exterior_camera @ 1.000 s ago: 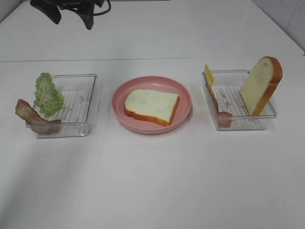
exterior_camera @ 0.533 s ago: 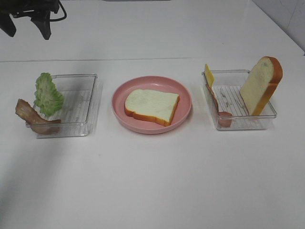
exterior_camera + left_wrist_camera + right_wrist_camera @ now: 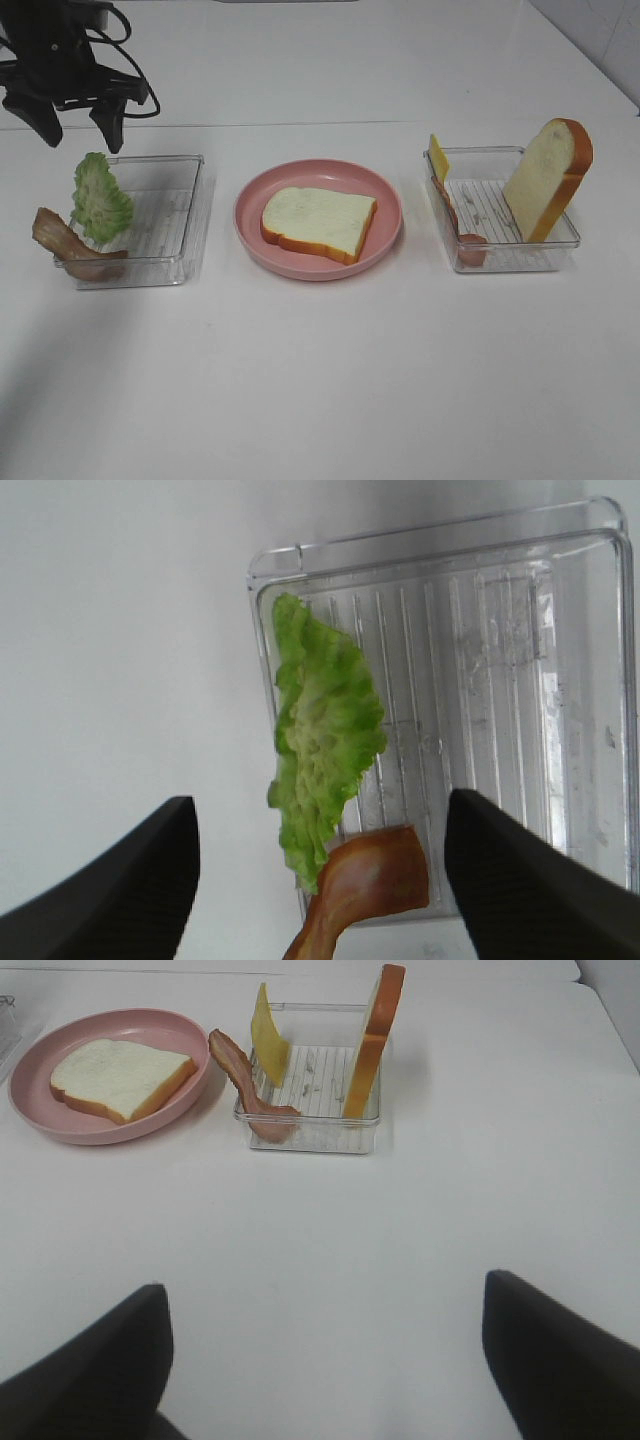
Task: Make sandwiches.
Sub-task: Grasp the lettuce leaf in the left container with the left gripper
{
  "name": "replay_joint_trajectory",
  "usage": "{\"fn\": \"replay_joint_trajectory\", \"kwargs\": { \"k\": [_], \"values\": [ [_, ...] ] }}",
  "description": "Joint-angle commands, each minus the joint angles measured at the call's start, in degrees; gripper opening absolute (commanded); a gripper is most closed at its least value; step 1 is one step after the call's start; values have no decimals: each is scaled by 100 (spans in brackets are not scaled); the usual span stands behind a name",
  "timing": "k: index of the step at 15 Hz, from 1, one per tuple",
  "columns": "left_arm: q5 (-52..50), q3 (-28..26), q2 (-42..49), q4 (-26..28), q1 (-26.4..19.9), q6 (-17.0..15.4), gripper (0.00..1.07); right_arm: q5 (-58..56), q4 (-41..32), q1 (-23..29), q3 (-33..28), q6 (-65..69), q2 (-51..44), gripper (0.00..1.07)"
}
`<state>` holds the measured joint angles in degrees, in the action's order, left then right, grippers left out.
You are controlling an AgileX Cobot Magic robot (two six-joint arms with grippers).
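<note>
Sandwiches unbuilt, parts spread over three spots on the white table (image 3: 320, 390); one bread slice (image 3: 318, 222) flat in the middle of the pink plate (image 3: 250, 238), clear of the rim all round, nothing laid on it; lettuce (image 3: 100, 198) standing on edge at the outer wall of the left tray (image 3: 185, 170), rising above that wall; bacon strip (image 3: 65, 238) draped over the same wall near the front corner, one end inside, the other out over the table; rest of that tray floor bare; in the right tray (image 3: 550, 262), second slice (image 3: 545, 180) propped upright toward the far side, crust well above the rim; cheese (image 3: 438, 158) on edge at the wall nearest the plate, second bacon strip (image 3: 455, 228) hanging along that same wall; both trays apart from the plate, a strip of open table on each side; broad open table in front of all three. Left gripper (image 3: 80, 138) hovering by the left tray's outer back corner, fingers (image 3: 110, 880) spread wide, holding nothing, lettuce and bacon strip seen between them in the wrist view, touching neither; right gripper (image 3: 325, 1360) out of the high view, over bare table on the near side of the right tray, fingers (image 3: 570, 1360) spread fully, nothing between them.
</note>
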<state>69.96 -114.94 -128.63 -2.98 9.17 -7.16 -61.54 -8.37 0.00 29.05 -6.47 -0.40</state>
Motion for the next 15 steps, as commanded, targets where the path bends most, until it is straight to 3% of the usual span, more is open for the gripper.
{"fn": "replay_joint_trajectory", "kwargs": {
  "k": [1,10,13,15],
  "values": [
    [69,40,-281,92,11,-57,65,57,6,0,-17,-11,-34,80],
    [-172,40,-476,-126,11,-40,41,57,-6,0,-17,-11,-34,80],
    [-172,40,-504,-126,11,57,38,57,-11,0,-17,-11,-34,80],
    [-166,40,-533,-126,11,57,12,57,-11,0,-17,-11,-34,80]
  ]
}}
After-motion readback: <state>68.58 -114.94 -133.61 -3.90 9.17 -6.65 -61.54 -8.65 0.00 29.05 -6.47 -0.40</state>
